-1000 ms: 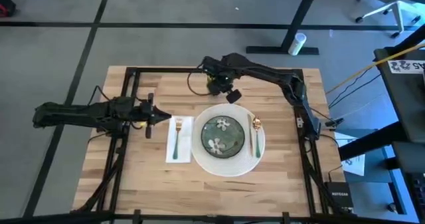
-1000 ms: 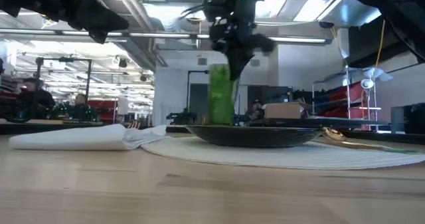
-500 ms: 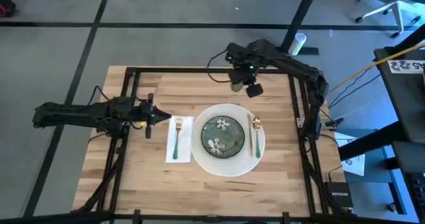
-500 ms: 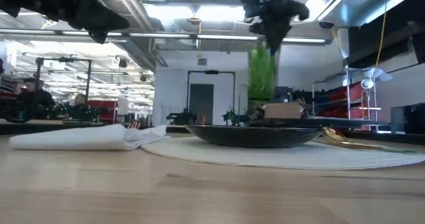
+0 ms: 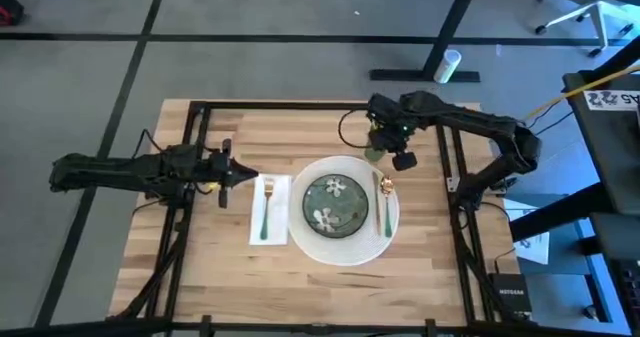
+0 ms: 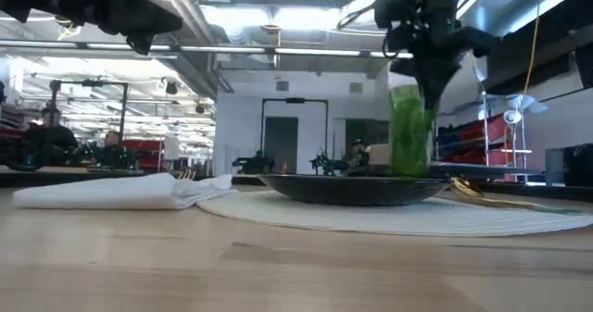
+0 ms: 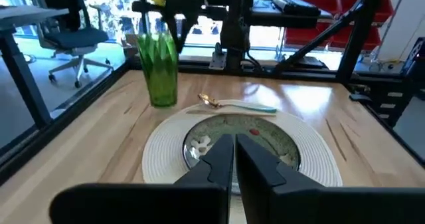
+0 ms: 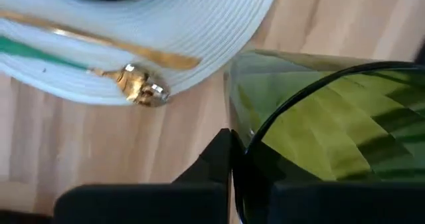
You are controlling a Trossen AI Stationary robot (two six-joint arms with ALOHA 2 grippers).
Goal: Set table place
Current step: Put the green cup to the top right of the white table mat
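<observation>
Spanning most of the high view, the tabletop (image 5: 210, 267) of pale planks carries the place setting near its middle. On it lies the round white placemat (image 5: 345, 252), with the green floral plate (image 5: 335, 205) centred on top. The left arm stretches in from the left side, and the left claw (image 5: 250, 178) hangs just beside the napkin (image 5: 270, 209), its fingers (image 7: 216, 161) drawn nearly together with only a thin slit between them and nothing in them. The right arm reaches in from the right edge across the far part of the tabletop, and the right claw (image 5: 385, 149) sits at the far right rim of the placemat, clamped on the rim of the green cup (image 6: 409, 131). In the low view the cup stands upright behind the plate; whether its base touches the wood cannot be told. From the left wrist view the cup (image 7: 158, 68) stands just off the placemat's edge, near the bowl of the gold spoon (image 5: 385, 187). That spoon lies on the right part of the placemat, beside the plate, with a gold knife (image 5: 389, 217) alongside it. The green fork (image 5: 266, 207) rests lengthwise on the white napkin, left of the placemat.
</observation>
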